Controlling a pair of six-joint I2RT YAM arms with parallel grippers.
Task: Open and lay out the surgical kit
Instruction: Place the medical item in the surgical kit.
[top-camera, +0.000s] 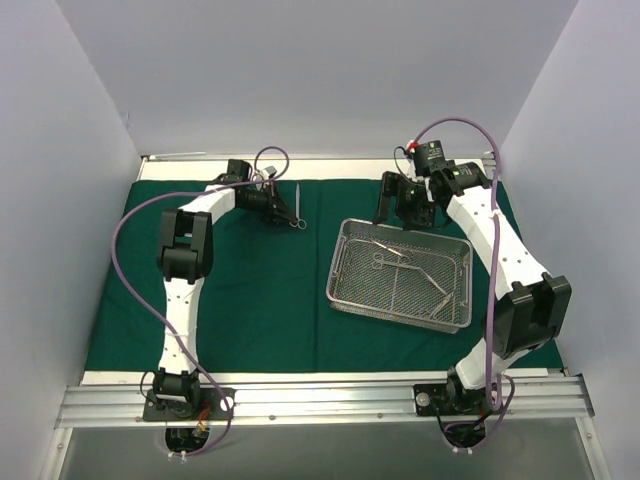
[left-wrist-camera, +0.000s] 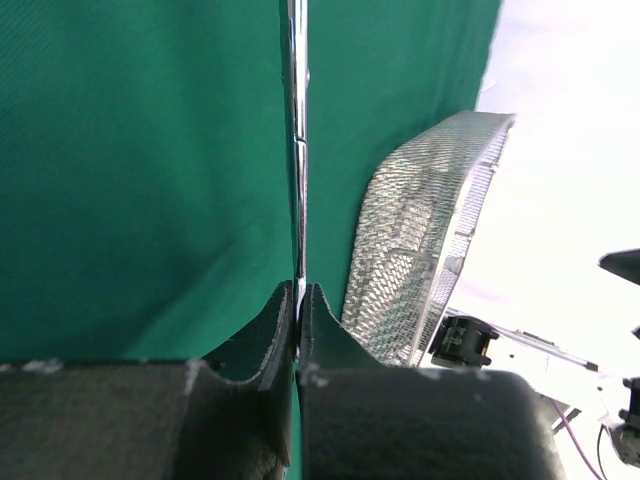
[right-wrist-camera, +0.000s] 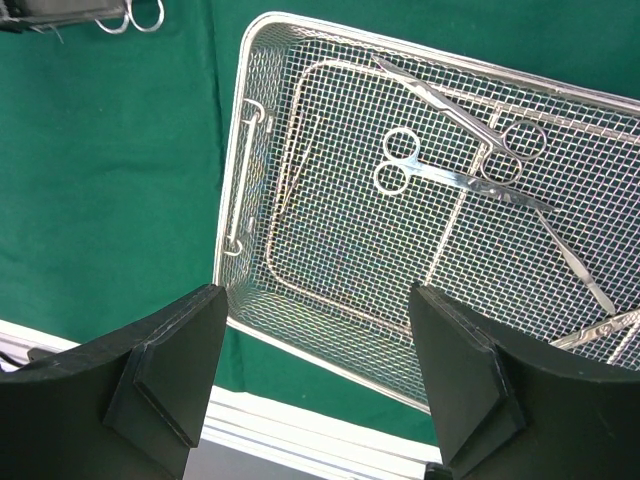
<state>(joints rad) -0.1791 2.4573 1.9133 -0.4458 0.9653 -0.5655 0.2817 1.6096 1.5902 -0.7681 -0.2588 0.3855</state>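
The dark green drape (top-camera: 260, 300) lies spread flat over the table. On its right half stands the silver wire-mesh tray (top-camera: 395, 312), holding scissors (right-wrist-camera: 440, 172) and other slim steel instruments (right-wrist-camera: 450, 105). My left gripper (top-camera: 288, 207) is at the far middle of the drape, shut on a thin steel scissor-like instrument (top-camera: 297, 205). In the left wrist view that instrument (left-wrist-camera: 296, 150) runs straight out from the closed jaws (left-wrist-camera: 299, 292) over the cloth (left-wrist-camera: 150, 150). My right gripper (right-wrist-camera: 318, 300) hangs open above the tray's far end (right-wrist-camera: 235, 180), with nothing between its fingers.
A metal rail (top-camera: 320, 400) carrying both arm bases runs along the near edge. White walls close in the left, right and back. A white strip of table (top-camera: 330, 168) shows beyond the drape. Purple cables loop over both arms.
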